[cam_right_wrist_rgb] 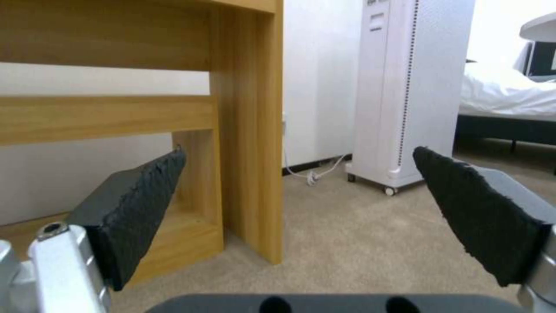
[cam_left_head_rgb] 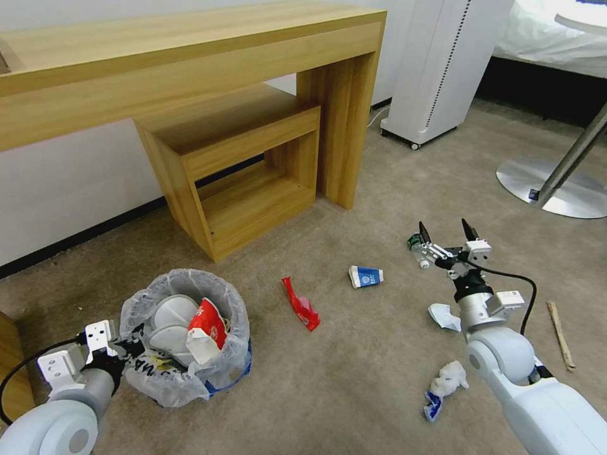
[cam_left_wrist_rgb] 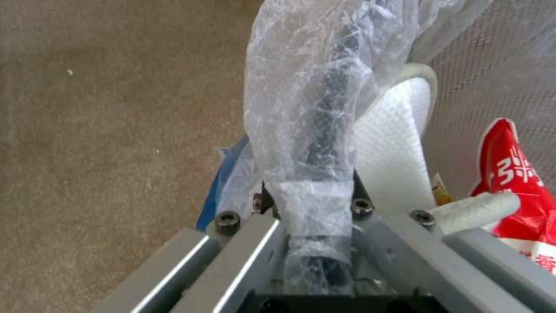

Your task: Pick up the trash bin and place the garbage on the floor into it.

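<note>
The trash bin (cam_left_head_rgb: pixel 183 379), lined with a crinkly white bag, is at the lower left. In it lie white slippers (cam_left_head_rgb: pixel 169 319) and a crushed red-white cup (cam_left_head_rgb: pixel 205 332). My left gripper (cam_left_head_rgb: pixel 129 349) is shut on the bin's bag-covered rim (cam_left_wrist_rgb: pixel 324 108). On the carpet lie a red wrapper (cam_left_head_rgb: pixel 301 304), a blue-white carton (cam_left_head_rgb: pixel 365 276), a green-label bottle (cam_left_head_rgb: pixel 416 245), crumpled paper (cam_left_head_rgb: pixel 444 316), a white-and-blue wad (cam_left_head_rgb: pixel 444 382) and a wooden stick (cam_left_head_rgb: pixel 561 327). My right gripper (cam_left_head_rgb: pixel 446 231) is open high above the floor, with nothing between its pads (cam_right_wrist_rgb: pixel 139 208).
A wooden desk (cam_left_head_rgb: pixel 341 114) with a low shelf unit (cam_left_head_rgb: pixel 240 170) under it stands along the wall. A white tower appliance (cam_left_head_rgb: pixel 436 69) on wheels is behind it, with a round metal table base (cam_left_head_rgb: pixel 550 183) and a bed (cam_left_head_rgb: pixel 556 38) at the right.
</note>
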{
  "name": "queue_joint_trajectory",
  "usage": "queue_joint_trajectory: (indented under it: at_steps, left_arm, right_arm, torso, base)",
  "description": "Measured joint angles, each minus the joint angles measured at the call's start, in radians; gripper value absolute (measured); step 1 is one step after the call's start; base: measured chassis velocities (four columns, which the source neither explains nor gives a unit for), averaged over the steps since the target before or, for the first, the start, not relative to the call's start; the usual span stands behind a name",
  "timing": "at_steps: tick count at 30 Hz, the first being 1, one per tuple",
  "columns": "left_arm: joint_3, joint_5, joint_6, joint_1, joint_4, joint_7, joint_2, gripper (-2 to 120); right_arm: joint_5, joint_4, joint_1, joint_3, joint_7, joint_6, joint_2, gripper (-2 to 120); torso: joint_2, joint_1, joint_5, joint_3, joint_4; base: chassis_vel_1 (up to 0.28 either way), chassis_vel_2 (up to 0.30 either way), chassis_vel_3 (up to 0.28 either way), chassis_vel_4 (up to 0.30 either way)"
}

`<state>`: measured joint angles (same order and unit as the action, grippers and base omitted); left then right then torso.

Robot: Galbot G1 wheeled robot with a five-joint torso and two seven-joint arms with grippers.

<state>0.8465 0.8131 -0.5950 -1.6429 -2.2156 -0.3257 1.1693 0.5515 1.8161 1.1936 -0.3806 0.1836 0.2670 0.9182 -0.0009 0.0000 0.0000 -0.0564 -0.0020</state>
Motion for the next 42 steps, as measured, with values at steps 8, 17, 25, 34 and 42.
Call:
queue_joint_trajectory:
  at_steps: [8,17,25,34,42]
  left_arm:
    - [-0.005,0.0,0.0,0.004,0.007,-0.001,-0.001,1]
    - [-0.003,-0.001,0.004,-0.003,0.001,0.001,0.002,1]
    - [-0.004,-0.006,0.006,-0.005,-0.002,0.003,0.011,1]
    - [-0.005,-0.013,0.007,-0.008,-0.005,0.005,0.018,1]
    - [-0.008,-0.016,0.008,-0.003,-0.001,0.006,0.023,1]
  right_arm:
    - [-0.003,0.002,0.022,-0.008,-0.008,-0.001,0.002,100]
    - [-0.01,0.005,0.025,-0.007,-0.008,0.0,0.006,100]
    - [-0.009,0.006,0.026,-0.003,-0.007,0.0,0.002,100]
    - [-0.008,0.004,0.024,-0.001,-0.006,-0.002,0.0,100]
    - [-0.009,-0.006,0.012,0.013,-0.002,-0.002,0.0,100]
  torso:
    - [0.0,0.0,0.0,0.0,-0.0001]
    - [0.0,0.0,0.0,0.0,-0.0001]
    - [0.0,0.0,0.0,0.0,0.0]
    - [0.0,0.0,0.0,0.0,0.0]
    - [0.0,0.0,-0.0001,0.0,0.0]
  base:
    - [0.0,0.0,0.0,0.0]
    - [-0.032,0.027,0.028,-0.035]
    - [0.0,0.0,0.0,0.0]
    - [0.0,0.0,0.0,0.0]
    - [-0.084,0.08,0.078,-0.089]
